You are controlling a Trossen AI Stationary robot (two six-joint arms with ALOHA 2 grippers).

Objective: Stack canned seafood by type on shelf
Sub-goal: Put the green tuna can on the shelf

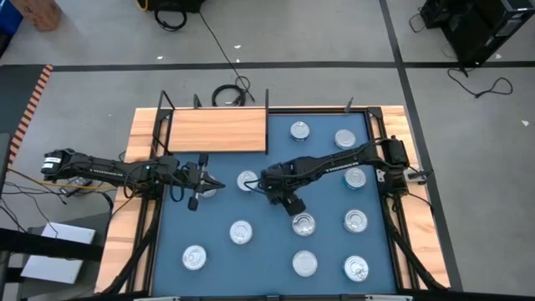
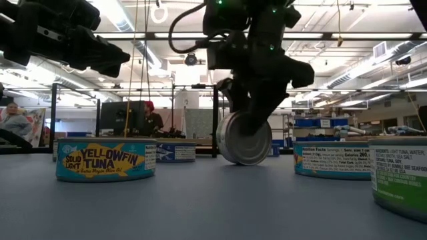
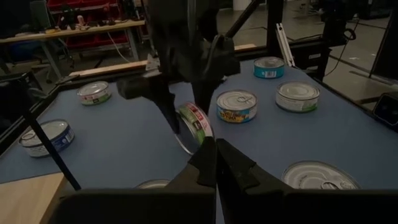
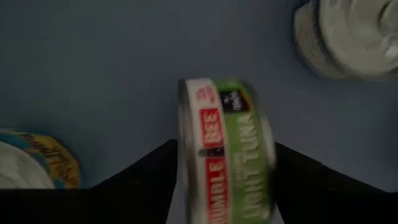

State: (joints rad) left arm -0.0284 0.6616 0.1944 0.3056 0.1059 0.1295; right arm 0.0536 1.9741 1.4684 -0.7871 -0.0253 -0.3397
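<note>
We are two dark arms over a blue mat (image 1: 217,259) on the table, and the risk sits at our right hand (image 4: 227,186): a green-labelled tuna tin (image 4: 227,149) stands on its edge between that hand's fingers, its lower rim on or just above the mat. The fingers are spread on either side of the tin; we cannot tell whether they press it. If they do not, we judge the tin could roll away or topple flat, and a squeeze on its curved wall could squirt it out. In the overhead view this hand (image 1: 284,196) lies near the mat's middle. Just beside it at five o'clock lies another tin (image 1: 303,223), and one at ten o'clock (image 1: 247,180), either of which a rolling tin could strike. Our left hand (image 1: 199,180), fingers pressed together and empty, hangs at nine o'clock, over a further tin (image 1: 206,190). More tins lie flat across the mat toward three and six o'clock. Farthest, at eleven o'clock, is the shelf (image 1: 217,130), a bare wooden board with black posts (image 1: 267,100); the post nearest our route may snag the arm.
</note>
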